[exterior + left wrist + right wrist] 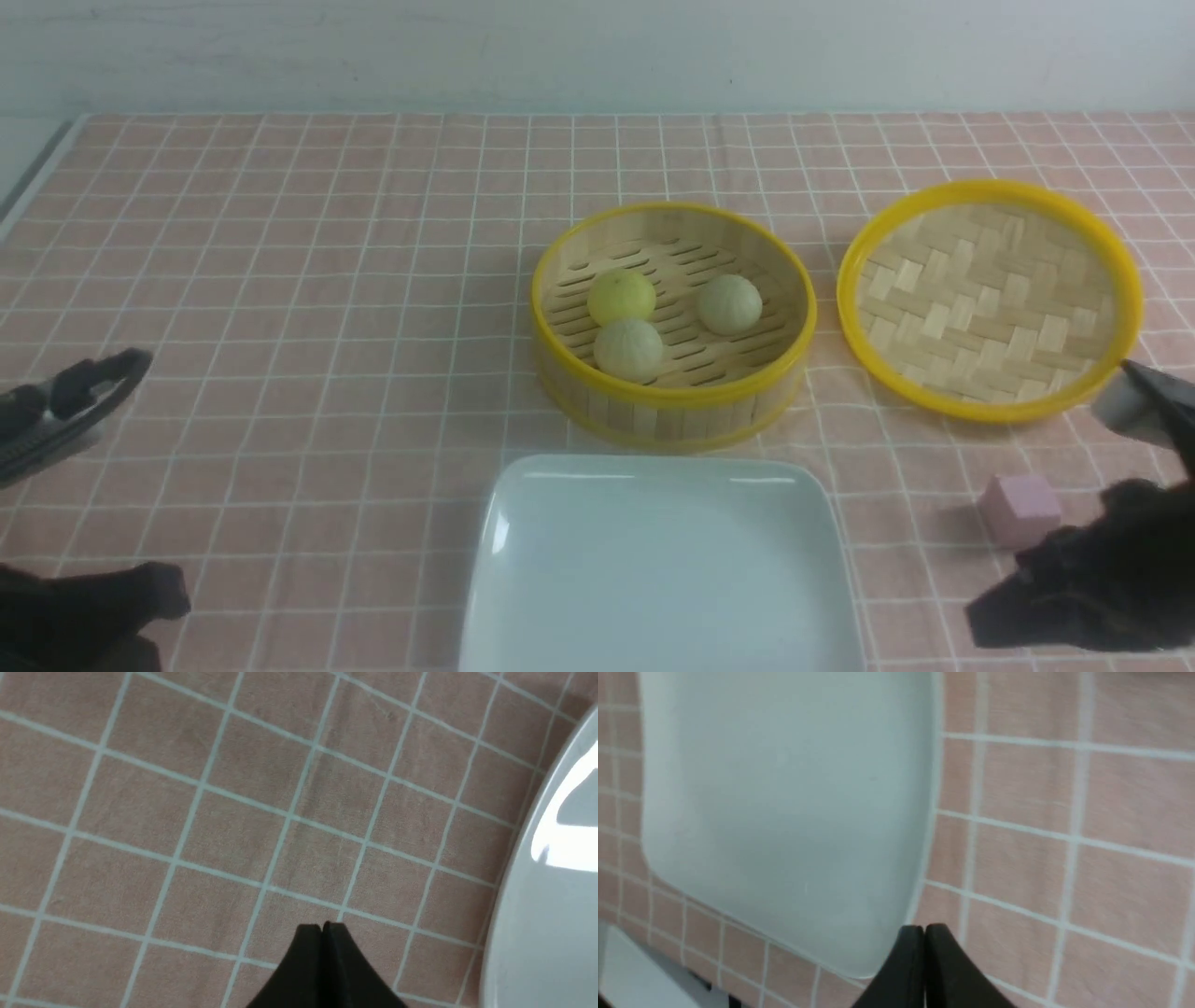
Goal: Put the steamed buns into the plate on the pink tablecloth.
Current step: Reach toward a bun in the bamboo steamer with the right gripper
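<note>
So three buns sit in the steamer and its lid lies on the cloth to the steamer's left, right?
No: the front view shows the lid lying on the cloth to the right of the steamer. The three buns do sit in the steamer.

Pink tablecloth [280, 280] — plate [653, 579], steamer [672, 411], lid [990, 299], cube [1019, 509]

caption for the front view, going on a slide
Three steamed buns in the open bamboo steamer, lid beside it, white plate nearer the camera on the pink tablecloth.
</note>
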Motion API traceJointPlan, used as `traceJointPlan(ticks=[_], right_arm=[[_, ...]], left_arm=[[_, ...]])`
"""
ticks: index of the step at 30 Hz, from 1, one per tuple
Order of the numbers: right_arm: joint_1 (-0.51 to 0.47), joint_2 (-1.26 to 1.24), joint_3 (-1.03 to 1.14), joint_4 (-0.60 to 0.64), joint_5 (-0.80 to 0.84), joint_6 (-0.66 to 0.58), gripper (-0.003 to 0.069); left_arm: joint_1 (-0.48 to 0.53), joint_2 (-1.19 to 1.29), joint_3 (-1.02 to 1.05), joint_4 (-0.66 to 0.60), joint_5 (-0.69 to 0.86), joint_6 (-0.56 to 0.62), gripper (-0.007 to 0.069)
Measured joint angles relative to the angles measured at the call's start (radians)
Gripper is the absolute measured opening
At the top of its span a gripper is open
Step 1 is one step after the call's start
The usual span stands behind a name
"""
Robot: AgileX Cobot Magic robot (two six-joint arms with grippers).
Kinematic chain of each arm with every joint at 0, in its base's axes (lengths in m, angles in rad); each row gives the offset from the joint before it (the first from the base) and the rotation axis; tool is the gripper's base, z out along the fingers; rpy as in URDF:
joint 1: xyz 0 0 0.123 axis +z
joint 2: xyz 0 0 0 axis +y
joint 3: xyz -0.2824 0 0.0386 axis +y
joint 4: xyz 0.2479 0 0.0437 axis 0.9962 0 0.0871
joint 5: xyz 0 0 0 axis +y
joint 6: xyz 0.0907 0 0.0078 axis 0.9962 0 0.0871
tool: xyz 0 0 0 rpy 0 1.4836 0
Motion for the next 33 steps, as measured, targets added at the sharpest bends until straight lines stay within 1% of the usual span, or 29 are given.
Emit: traceJointPlan(ticks=[3, 7, 8, 11, 12, 13, 14, 19, 22, 25, 26, 27, 29, 33], right_arm=[[0.104, 0.112, -0.118, 0.014, 0.013, -0.046, 0.008], [0.187, 0.23, -0.265, -0.043, 0.011, -0.01, 0.0126], [0.216, 0.285, -0.344, -0.096, 0.005, 0.039, 0.0143], [0.254, 0.377, -0.475, -0.198, -0.016, 0.132, 0.0176], [0.268, 0.428, -0.537, -0.268, -0.019, 0.177, 0.0197], [0.275, 0.45, -0.579, -0.299, -0.019, 0.208, 0.0208], [0.283, 0.493, -0.641, -0.361, -0.019, 0.246, 0.0232], [0.288, 0.655, -0.859, -0.603, -0.033, 0.406, 0.0331], [0.288, 0.736, -0.957, -0.728, -0.084, 0.495, 0.0366], [0.288, 0.819, -1.024, -0.853, -0.151, 0.582, 0.0382], [0.288, 0.835, -1.031, -0.868, -0.159, 0.595, 0.0382], [0.288, 0.879, -1.053, -0.92, -0.192, 0.653, 0.0383], [0.288, 0.918, -1.06, -0.938, -0.224, 0.704, 0.0378], [0.289, 0.959, -1.067, -0.919, -0.268, 0.741, 0.0316]], left_arm=[[0.0, 0.035, -0.002, -0.059, -0.015, 0.043, 0.0005], [0.0, 0.051, -0.002, -0.095, -0.033, 0.072, 0.0009], [0.0, 0.051, -0.002, -0.099, -0.035, 0.075, 0.0011], [0.0, 0.051, -0.002, -0.103, -0.04, 0.079, 0.0015], [0.0, 0.051, -0.002, -0.103, -0.04, 0.079, 0.0017], [0.0, 0.051, -0.002, -0.103, -0.041, 0.079, 0.0019], [0.0, 0.051, -0.002, -0.103, -0.043, 0.079, 0.0021], [0.0, 0.051, -0.002, -0.102, -0.058, 0.079, 0.0034], [0.0, 0.051, -0.002, -0.102, -0.075, 0.079, 0.0036], [0.0, 0.051, -0.002, -0.099, -0.084, 0.079, 0.004], [0.0, 0.051, -0.002, -0.099, -0.084, 0.079, 0.004], [0.0, 0.051, -0.002, -0.099, -0.086, 0.079, 0.0041], [0.0, 0.051, -0.002, -0.099, -0.087, 0.079, 0.0044], [0.0, 0.051, -0.002, -0.099, -0.087, 0.079, 0.0049]])
